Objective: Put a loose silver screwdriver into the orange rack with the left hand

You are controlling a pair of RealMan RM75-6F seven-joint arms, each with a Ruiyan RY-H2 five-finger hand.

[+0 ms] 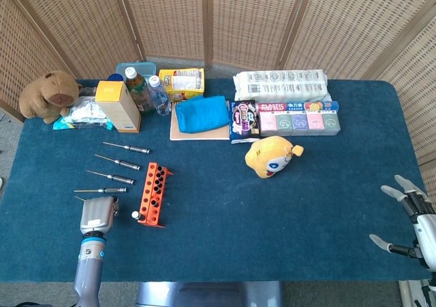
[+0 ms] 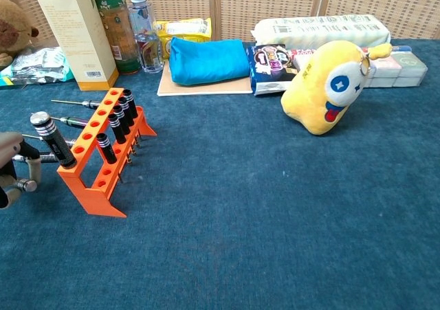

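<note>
Orange plastic slotted rack: upright on blue cloth surface, several black-handled drivers seated. Loose silver slim screwdrivers: in a row just left of rack. Left hand: left of rack, over nearest loose driver; grip cannot tell. Right hand: spread, holding nothing, well right of rack. Risk: hand nudging the rack, or driver rolling away during pickup

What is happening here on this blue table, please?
The robot's left hand is low at the near left of the table, beside the orange rack, apparently going for a loose silver screwdriver. Whether it grips one is unclear. Several screwdrivers lie loose on the cloth. The right hand rests open at the far right.
</note>
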